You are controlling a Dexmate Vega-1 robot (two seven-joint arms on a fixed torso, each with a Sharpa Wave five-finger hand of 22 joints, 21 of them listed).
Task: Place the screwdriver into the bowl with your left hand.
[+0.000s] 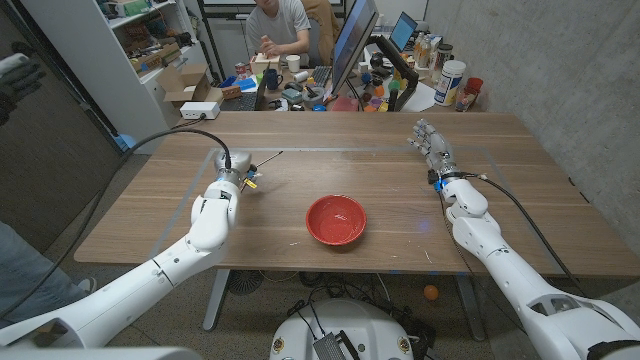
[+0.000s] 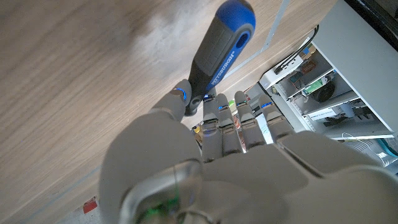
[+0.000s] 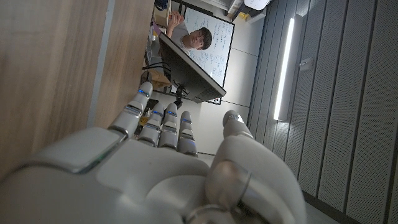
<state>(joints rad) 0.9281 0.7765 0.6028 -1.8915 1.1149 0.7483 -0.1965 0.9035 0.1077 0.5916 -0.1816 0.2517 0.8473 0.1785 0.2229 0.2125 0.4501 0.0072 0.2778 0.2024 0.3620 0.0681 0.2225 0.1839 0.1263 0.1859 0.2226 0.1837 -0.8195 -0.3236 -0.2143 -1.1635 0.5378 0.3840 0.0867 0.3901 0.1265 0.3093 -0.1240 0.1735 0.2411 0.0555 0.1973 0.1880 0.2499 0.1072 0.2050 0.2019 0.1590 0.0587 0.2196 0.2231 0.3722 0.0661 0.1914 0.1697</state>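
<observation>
Bowl [image 1: 336, 219] mid-table, between both hands.

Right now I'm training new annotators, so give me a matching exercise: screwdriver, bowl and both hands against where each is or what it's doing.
Things:
1. screwdriver
2. bowl
3. left hand
4. right hand

States:
A. red, standing at the table's middle
B. holds nothing, fingers apart
C. held, blue-and-black handle
D. grips the tool

Pairs: 1-C, 2-A, 3-D, 4-B
</observation>
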